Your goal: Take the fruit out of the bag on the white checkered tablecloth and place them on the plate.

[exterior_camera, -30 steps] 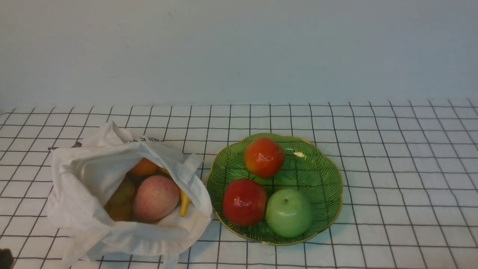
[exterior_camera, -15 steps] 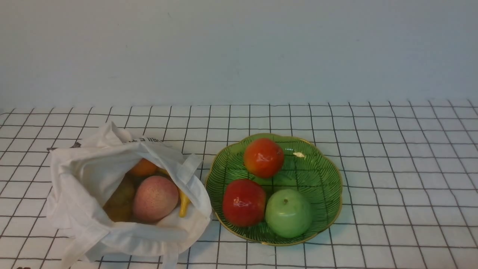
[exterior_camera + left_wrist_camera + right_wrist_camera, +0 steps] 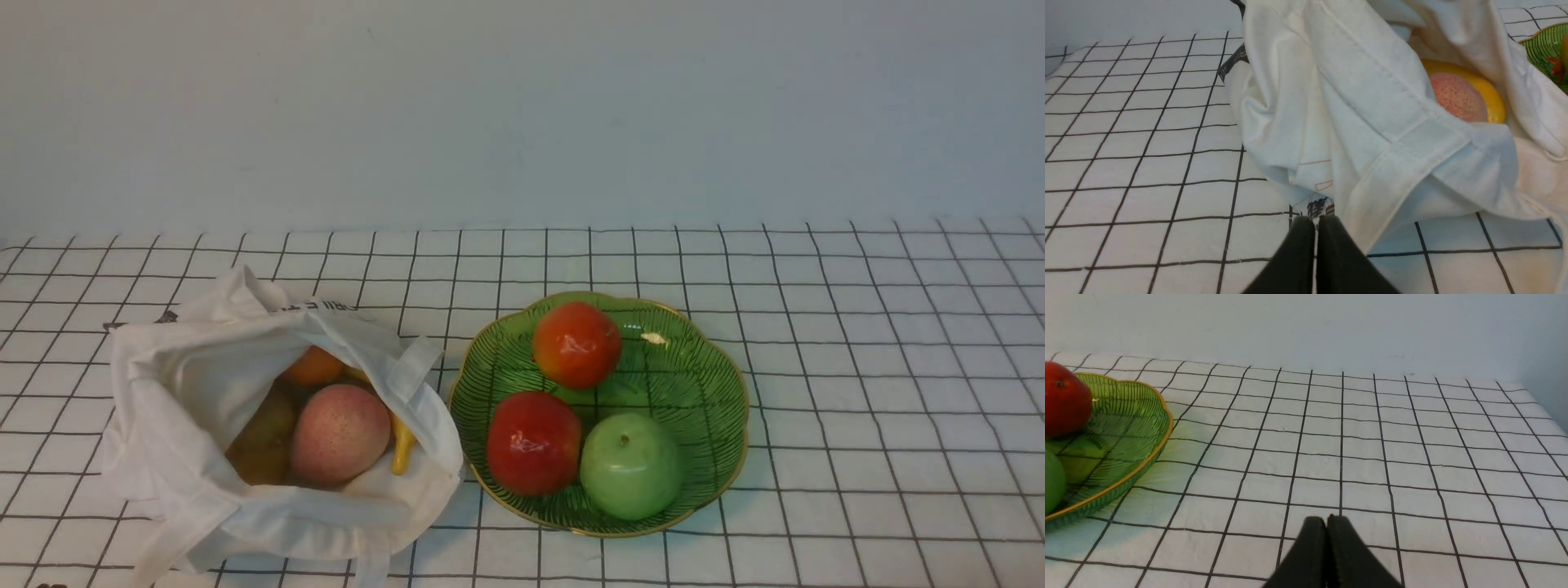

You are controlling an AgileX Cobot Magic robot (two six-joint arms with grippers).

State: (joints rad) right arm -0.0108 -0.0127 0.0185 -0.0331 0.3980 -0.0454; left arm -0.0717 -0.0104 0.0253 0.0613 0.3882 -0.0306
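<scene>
White cloth bag (image 3: 204, 425) slumps on the left part of the white checkered tablecloth (image 3: 857, 392), its mouth gaping toward the camera in the front view, one flat strap (image 3: 412, 367) folded toward the plate; small black lettering shows on its far edge; inside it, a pale pink peach (image 3: 341, 434) lies foremost, a small orange (image 3: 314, 367) behind it, a brownish pear (image 3: 263, 441) to its left against the cloth wall, a yellow banana (image 3: 402, 445) wedged on its right side, only partly seen; green plate (image 3: 718, 384) with gold scalloped rim sits just beside the bag on its right, the bag's edge close to the rim, whether touching I cannot tell; on the plate, an orange-red fruit (image 3: 576, 344) at the far side, a red apple (image 3: 534, 442) at near left, a green apple (image 3: 631, 465) at near right, the two apples side by side and touching or nearly so; left end effector (image 3: 1315, 222) seen only from its wrist camera, its dark fingers pressed together with a thin slit between, holding nothing, poised low over the bench just beside the bag's outer fold near printed characters; right end effector (image 3: 1326, 521) likewise pressed together and empty, over bare checkered cloth, well apart from the plate's rim; neither arm appears in the front view.
</scene>
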